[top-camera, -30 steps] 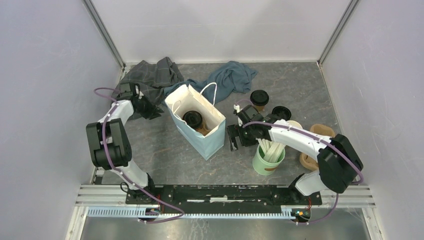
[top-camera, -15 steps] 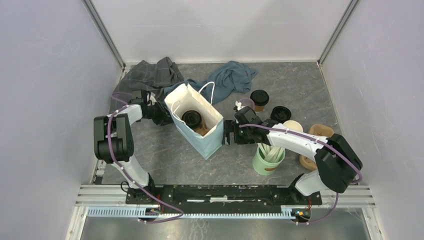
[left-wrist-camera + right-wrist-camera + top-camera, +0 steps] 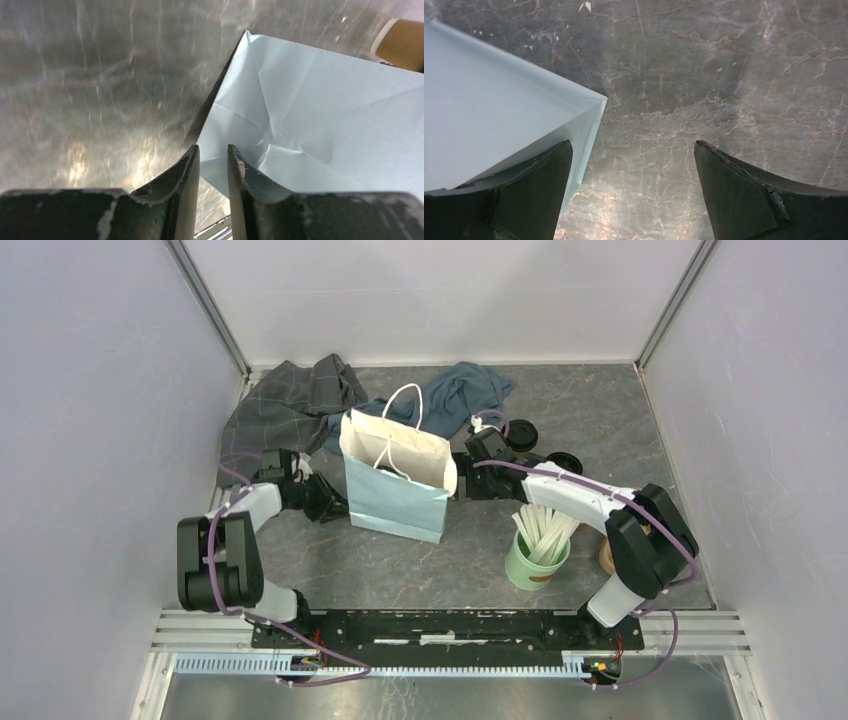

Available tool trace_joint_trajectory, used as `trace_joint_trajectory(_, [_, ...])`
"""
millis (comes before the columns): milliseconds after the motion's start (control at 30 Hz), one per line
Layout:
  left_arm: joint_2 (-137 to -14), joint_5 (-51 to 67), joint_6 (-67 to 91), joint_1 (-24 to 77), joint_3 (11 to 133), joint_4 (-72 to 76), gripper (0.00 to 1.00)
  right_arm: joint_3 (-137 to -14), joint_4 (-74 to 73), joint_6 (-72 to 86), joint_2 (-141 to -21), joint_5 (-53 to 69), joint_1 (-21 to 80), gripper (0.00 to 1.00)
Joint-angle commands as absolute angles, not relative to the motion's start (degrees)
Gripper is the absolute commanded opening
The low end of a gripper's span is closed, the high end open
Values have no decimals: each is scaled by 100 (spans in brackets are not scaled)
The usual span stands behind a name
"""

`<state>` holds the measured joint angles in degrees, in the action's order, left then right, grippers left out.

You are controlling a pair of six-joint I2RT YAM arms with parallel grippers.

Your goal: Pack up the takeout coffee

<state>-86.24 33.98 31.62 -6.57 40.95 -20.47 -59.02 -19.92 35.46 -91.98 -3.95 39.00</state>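
A pale blue paper bag [image 3: 395, 502] with white handles stands mid-table, its inside partly hidden from the top view. One takeout coffee [image 3: 521, 434], a brown cup with a black lid, stands right of the bag behind my right arm. A second black lid [image 3: 566, 462] lies close by. My left gripper [image 3: 326, 503] is at the bag's lower left corner [image 3: 325, 100], jaws almost together [image 3: 212, 147] and holding nothing. My right gripper [image 3: 461, 486] is open wide [image 3: 634, 142], its left finger against the bag's side [image 3: 484, 110].
A green cup of wooden stirrers [image 3: 537, 552] stands front right beside my right arm. A grey cloth [image 3: 290, 405] and a blue cloth [image 3: 455, 395] lie behind the bag. Walls close in the left, right and back.
The bag has turned and stood more upright, so the cup seen inside it earlier is mostly hidden. Both grippers have moved in to the bag's left and right sides.
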Motion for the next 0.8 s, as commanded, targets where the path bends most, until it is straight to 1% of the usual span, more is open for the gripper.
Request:
trace_joint_trajectory(0, [-7831,3420,3397,-620,3639,-2438,34,-6342,-2089,3169,-9403,-717,3849,98])
trace_joint_trajectory(167, [-6961,3257,3697,-617,3300,-2879,34,-6483,-2501,2753,-9349,-907,3794,98])
trace_joint_trajectory(267, [-6842,3007,3472,-615,3419,-3438,37,-6719,-2984,2306,-9180,-1113,3797,98])
trace_joint_trajectory(367, [-6704,2682,3184,-579,3592,-3763,42,-7002,-3503,1817,-8998,-1378,3774,98])
trace_joint_trajectory(433, [-6656,2539,3065,-567,3771,-3913,48,-7251,-3796,1483,-8875,-1591,3765,98])
trace_joint_trajectory(567, [-6698,1933,2610,-514,4536,-4308,60,-7908,-4233,1085,-8795,-2179,3718,98])
trace_joint_trajectory(633, [-6732,1580,2355,-512,4925,-4445,64,-8243,-4365,1064,-8900,-2347,3600,98])
trace_joint_trajectory(767, [-6759,1118,1991,-510,5533,-4518,72,-8798,-4480,1291,-9167,-2270,3190,98])
